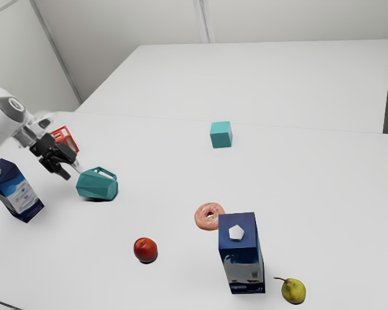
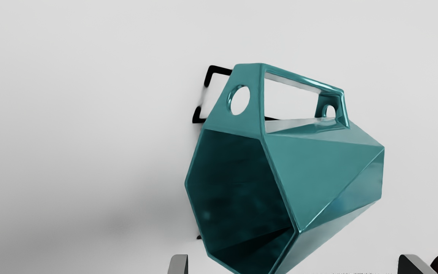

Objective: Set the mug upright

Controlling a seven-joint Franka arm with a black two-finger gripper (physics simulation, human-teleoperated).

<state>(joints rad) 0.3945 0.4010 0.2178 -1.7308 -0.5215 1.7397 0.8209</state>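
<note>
Plainly, the mug (image 1: 97, 185) lies on its side, at four o'clock from my open claw (image 1: 72, 173) in the exterior view.
Its mouth (image 2: 242, 198) faces the claw, whose fingers (image 2: 179, 265) stand wide apart, holding nothing. I'd expect it to be light and stiff, with smooth, slanting faces that could slip. I'd pinch the body just behind the rim; the handle (image 1: 106, 171), at one o'clock on it, might let it swing.

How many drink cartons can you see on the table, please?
2. One carton is at the exterior view's left, near the mug; the other stands between the red fruit and the pear. The arm may hide more.
</note>
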